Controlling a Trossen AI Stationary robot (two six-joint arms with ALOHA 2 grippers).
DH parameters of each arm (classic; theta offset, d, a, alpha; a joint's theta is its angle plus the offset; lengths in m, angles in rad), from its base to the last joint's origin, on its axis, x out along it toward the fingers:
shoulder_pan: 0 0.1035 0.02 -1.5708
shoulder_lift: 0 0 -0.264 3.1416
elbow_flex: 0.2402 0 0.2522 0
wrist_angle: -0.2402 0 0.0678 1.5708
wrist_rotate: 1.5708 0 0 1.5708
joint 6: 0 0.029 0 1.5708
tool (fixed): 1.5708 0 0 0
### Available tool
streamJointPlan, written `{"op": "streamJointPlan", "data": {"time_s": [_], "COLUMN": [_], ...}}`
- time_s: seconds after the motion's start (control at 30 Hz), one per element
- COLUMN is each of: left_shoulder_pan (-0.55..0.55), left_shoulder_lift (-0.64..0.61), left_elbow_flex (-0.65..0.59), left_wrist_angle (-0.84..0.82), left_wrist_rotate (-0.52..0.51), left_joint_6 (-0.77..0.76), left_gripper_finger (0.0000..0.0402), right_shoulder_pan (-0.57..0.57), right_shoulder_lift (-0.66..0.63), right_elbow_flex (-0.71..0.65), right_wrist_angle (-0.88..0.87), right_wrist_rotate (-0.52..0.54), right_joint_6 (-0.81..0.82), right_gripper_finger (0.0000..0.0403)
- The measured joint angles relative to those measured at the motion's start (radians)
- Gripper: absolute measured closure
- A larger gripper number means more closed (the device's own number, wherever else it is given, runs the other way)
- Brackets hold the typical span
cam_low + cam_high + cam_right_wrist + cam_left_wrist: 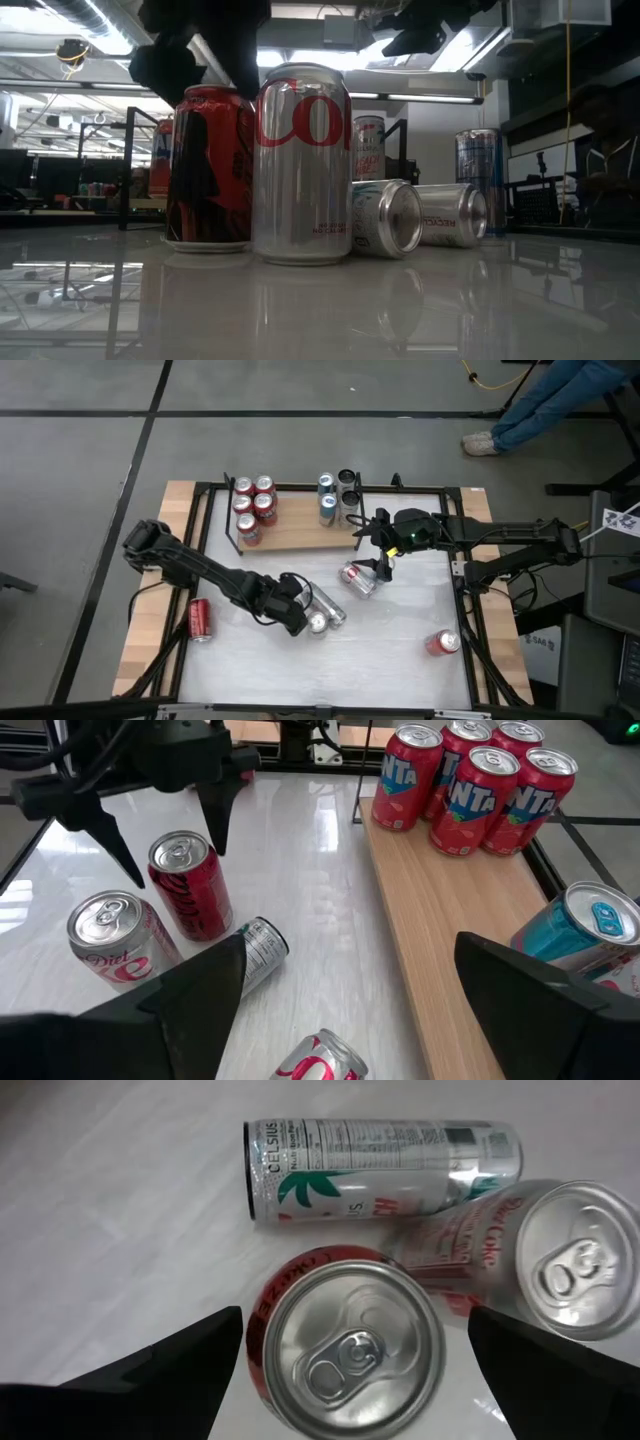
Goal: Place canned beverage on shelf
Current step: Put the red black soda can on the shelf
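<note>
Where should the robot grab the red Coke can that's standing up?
Around its round sides, coming straight down from above. The red Coke can stands upright, top up, and the open left gripper already straddles it. The Diet Coke can stands close beside it, so one finger needs care.

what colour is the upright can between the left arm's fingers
Red, with a silver top; the can shows best in the right wrist view, standing beside a silver diet cola can.

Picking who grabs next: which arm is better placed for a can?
Left: the left gripper, open, straddles the upright red can; the right gripper hangs open beside the shelf, straddling nothing.
</note>
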Motion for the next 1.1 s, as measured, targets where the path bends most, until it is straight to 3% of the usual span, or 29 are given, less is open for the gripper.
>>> {"op": "streamJointPlan", "data": {"time_s": [0.3,0.57,0.77,0.93,1.1], "left_shoulder_pan": [0.000,0.000,0.009,0.028,0.065], "left_shoulder_lift": [0.030,0.030,0.030,0.030,0.027], "left_elbow_flex": [0.000,0.000,0.001,0.002,0.002], "left_wrist_angle": [-0.002,-0.003,0.002,0.002,0.012], "left_wrist_rotate": [0.000,0.002,0.006,0.015,0.096], "left_joint_6": [0.026,0.097,0.217,0.368,0.522], "left_gripper_finger": [0.0025,0.0080,0.0123,0.0123,0.0122], "right_shoulder_pan": [0.000,0.000,0.000,0.000,0.000], "right_shoulder_lift": [0.000,0.000,0.000,0.000,0.000], "right_elbow_flex": [0.000,0.000,0.000,0.000,0.000], "right_wrist_angle": [-0.003,-0.003,-0.003,-0.003,-0.003], "right_wrist_rotate": [0.000,0.000,0.000,0.000,0.000], "right_joint_6": [0.000,0.000,-0.001,0.000,0.000], "right_gripper_finger": [0.0054,0.0054,0.0054,0.0054,0.0054]}}
